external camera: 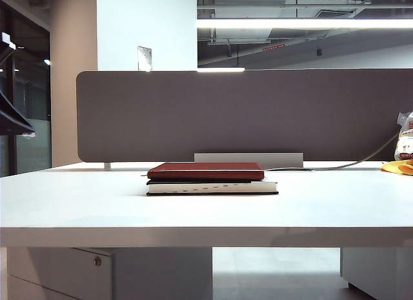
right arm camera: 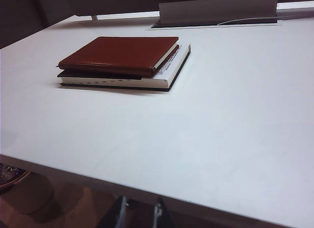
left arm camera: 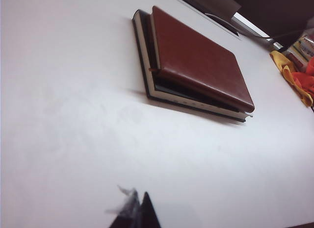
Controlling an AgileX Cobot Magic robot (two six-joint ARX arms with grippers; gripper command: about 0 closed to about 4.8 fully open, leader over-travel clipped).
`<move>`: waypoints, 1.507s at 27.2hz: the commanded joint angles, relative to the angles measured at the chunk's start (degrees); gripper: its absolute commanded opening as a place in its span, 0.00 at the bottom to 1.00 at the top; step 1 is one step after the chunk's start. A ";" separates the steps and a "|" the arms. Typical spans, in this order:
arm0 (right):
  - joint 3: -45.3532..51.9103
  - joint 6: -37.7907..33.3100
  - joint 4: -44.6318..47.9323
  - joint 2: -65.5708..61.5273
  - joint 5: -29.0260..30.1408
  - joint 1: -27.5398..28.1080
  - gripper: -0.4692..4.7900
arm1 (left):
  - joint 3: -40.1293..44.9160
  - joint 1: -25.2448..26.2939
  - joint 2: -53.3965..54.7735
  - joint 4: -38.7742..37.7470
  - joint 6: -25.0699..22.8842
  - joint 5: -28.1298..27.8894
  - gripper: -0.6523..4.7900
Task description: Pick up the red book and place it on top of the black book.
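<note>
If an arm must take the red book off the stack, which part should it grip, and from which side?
Probably the red book's long edge, on the side away from the black book's exposed page strip. It lies flat and thin, so fingers should come in level, above and below the cover. Left end effector is shut, clear.

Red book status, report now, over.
Left claw shut, empty, off the books. Right claw back past the table edge. Red book on black book. Nothing obstructing.

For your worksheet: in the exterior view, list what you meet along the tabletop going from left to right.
Bare white table → red book lying on the black book → grey cable → yellow cloth at the right edge.
</note>
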State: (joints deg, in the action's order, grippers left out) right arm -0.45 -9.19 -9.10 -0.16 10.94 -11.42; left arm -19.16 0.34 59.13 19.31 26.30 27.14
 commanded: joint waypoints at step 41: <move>0.15 -0.07 0.33 0.00 -0.09 0.09 0.24 | 15.39 -0.07 -33.46 -7.85 -0.09 -1.73 0.11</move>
State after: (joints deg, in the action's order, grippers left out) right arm -0.45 -9.19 -9.15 -0.16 10.94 -11.31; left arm -4.16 0.34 27.24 12.62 26.76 25.91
